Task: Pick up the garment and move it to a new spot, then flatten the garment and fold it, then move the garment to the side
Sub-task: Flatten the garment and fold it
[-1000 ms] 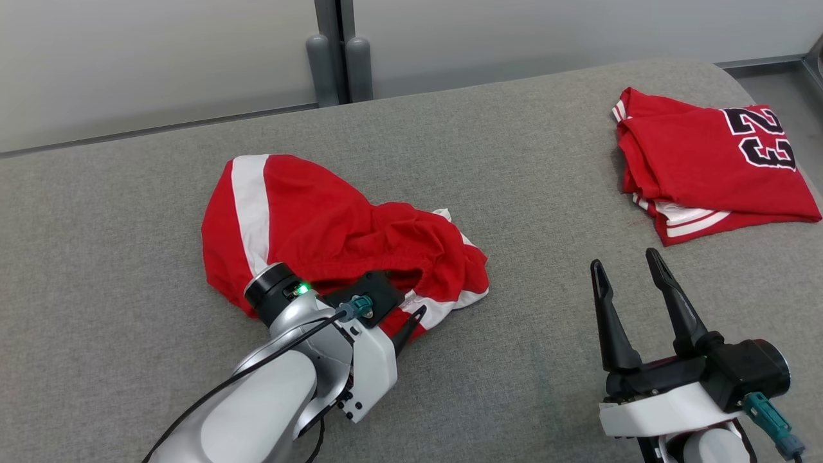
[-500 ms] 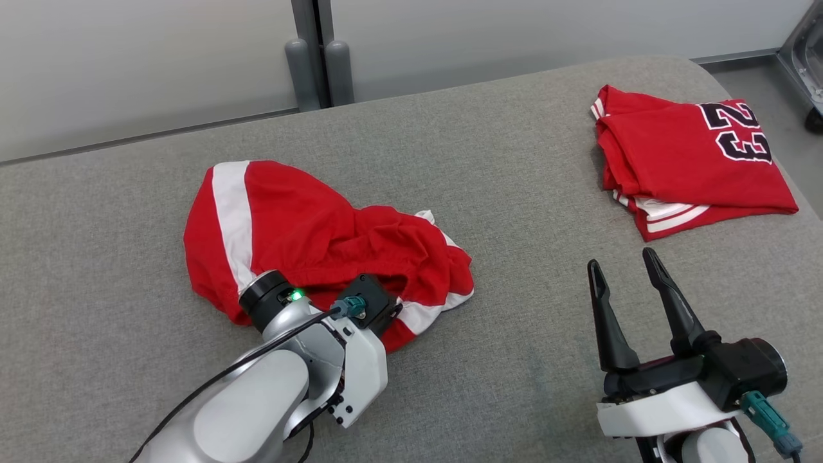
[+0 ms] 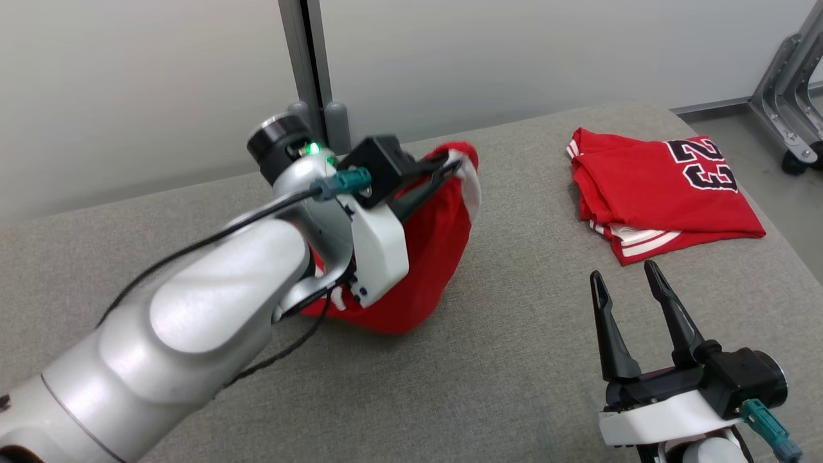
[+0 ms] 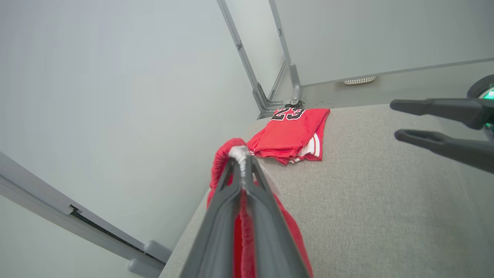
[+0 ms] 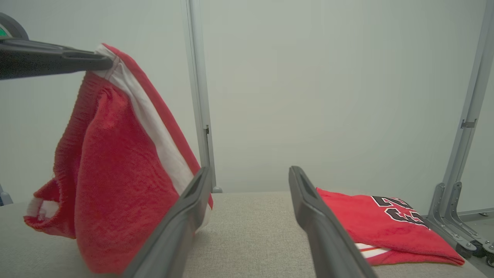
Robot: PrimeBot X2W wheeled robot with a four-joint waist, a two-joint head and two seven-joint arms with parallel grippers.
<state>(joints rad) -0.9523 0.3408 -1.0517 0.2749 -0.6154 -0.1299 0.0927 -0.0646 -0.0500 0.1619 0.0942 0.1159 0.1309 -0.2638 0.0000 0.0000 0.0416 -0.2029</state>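
Item: left gripper; state: clenched on the garment, a white-trimmed edge pinched between my jaws; position: raised well above the table. Item: garment; red with a white stripe; hangs from my pinch in a bunched drape; its lower end rests on the table, so it is only partly lifted. Item: right gripper; state: released, jaws wide and holding nothing; position: low over the near right of the table, well apart from the garment. Item: jersey; red, folded, numbered; lies at the far right, apart from my load; not mine to disturb. Step in hand, as I judge it: the pick-up and carry to a new spot; flattening, folding and the move aside are not yet done. Method for doing it well: raise until the lower end clears the table, so nothing drags or catches; carry slowly, since I hold one thin edge and a swing could pull it out; choose bare table near the middle, with room to spread the piece and away from the jersey; lower so the hanging end lands first, then draw back to lay it out long rather than heaped; bring the right gripper to a second edge for the flattening.
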